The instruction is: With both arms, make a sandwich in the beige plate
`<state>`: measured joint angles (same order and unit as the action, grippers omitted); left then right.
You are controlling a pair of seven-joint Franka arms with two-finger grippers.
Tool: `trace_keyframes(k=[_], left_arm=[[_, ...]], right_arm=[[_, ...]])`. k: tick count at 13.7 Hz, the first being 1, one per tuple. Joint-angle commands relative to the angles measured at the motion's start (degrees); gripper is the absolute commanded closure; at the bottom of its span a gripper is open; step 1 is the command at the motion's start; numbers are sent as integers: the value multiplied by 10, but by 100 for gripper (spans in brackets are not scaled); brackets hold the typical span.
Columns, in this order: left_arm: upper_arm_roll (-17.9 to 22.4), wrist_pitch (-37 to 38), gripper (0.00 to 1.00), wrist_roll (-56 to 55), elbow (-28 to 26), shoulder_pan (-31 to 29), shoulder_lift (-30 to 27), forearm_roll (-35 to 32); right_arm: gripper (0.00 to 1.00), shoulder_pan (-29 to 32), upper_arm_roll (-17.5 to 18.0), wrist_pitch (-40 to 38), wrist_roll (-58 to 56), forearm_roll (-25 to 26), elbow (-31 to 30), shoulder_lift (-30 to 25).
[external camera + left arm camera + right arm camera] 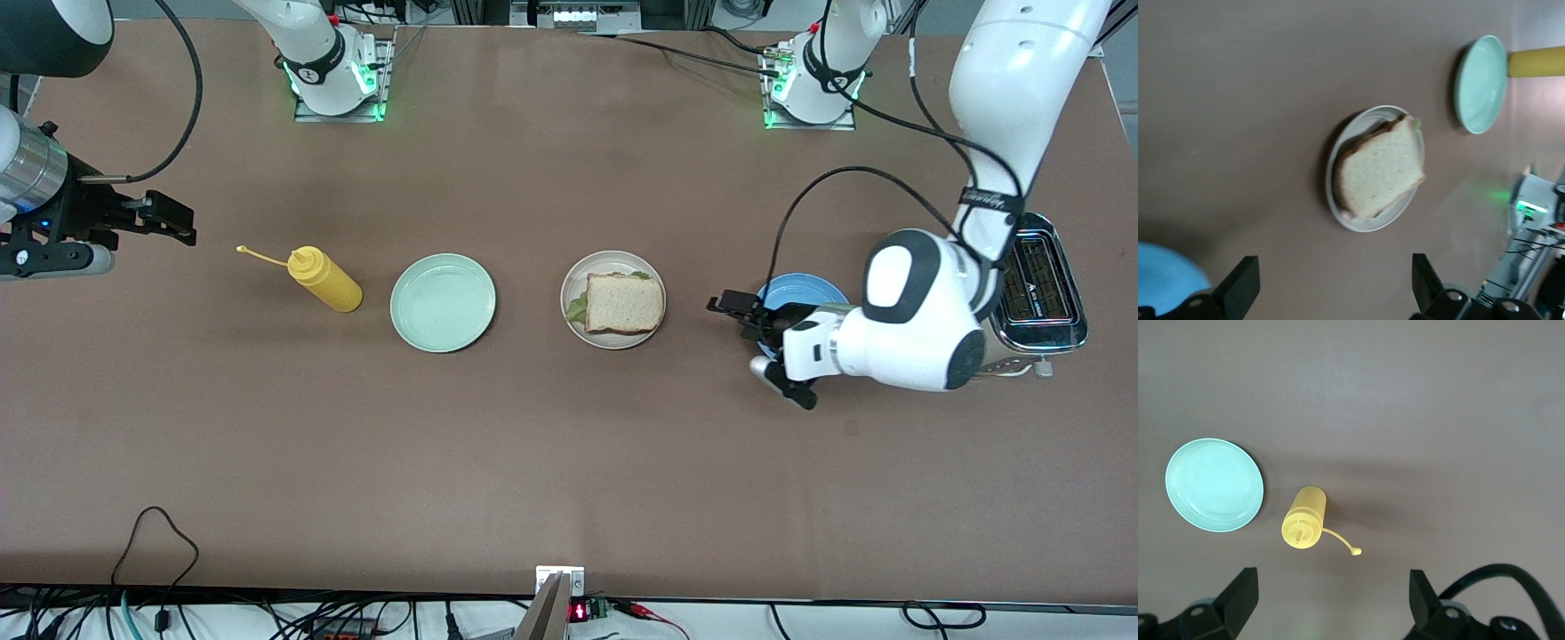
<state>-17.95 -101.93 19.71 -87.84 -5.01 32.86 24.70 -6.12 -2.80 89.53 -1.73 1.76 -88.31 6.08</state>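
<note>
Standing upright on the brown table [551,462], left of centre frame: yellow squeeze bottle [326,279], cap tether trailing. Beside it, mint-green plate [443,302]. At right, blue plate [813,289] and chrome toaster [1040,283] near the edge.

We see a plain brown table [551,462]. The beige plate [578,331] is a pale pinkish beige, and the sandwich [624,303] on it shows off-white bread with a brown crust and ruffled green lettuce at its edge. Beside it, toward the right arm's end, the mint-green plate [443,302] is one even colour, and the squeeze bottle [325,278] is solid yellow, cap too. Near the left arm's end sit a blue plate [800,290] and a silver toaster [1042,281] with a black top. Both arms are white with black bands; the left gripper [757,348] and right gripper [169,218] are black.
</note>
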Motion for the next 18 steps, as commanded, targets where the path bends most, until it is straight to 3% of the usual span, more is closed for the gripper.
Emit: trace_keyframes(k=[1, 6, 10, 15, 18], left_arm=[[126, 17, 0, -6, -13, 72, -70, -12], [199, 17, 0, -33, -8, 69, -154, -140], [211, 30, 0, -108, 13, 71, -220, -223], [208, 121, 0, -213, 13, 55, -283, -232], [204, 123, 0, -222, -9, 48, -304, -233]], right_arm=[[0, 4, -3, -6, 5, 8, 0, -8], [0, 30, -9, -7, 6, -2, -2, -7], [0, 30, -10, -1, 6, -4, -32, -29], [0, 29, -10, 35, 6, -4, -76, -59], [0, 31, -10, 35, 6, -4, -74, -57]])
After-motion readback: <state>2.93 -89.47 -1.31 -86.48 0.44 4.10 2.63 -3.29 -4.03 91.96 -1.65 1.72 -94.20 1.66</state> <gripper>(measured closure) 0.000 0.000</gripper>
